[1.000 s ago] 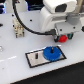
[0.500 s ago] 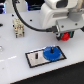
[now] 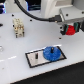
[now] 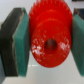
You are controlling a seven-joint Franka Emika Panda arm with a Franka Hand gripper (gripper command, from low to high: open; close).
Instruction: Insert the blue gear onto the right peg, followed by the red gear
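Right now my gripper [image 3: 70, 28] is clenched on the red gear [image 4: 49, 37], held up off the table between my pads [image 4: 22, 45]. The blue gear [image 3: 51, 53] sits on the base plate [image 3: 35, 58], toward the exterior view's right.

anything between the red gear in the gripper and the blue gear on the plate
Nothing: in the exterior view only bare white table shows between the red gear, held in the gripper, and the blue gear on the base plate.
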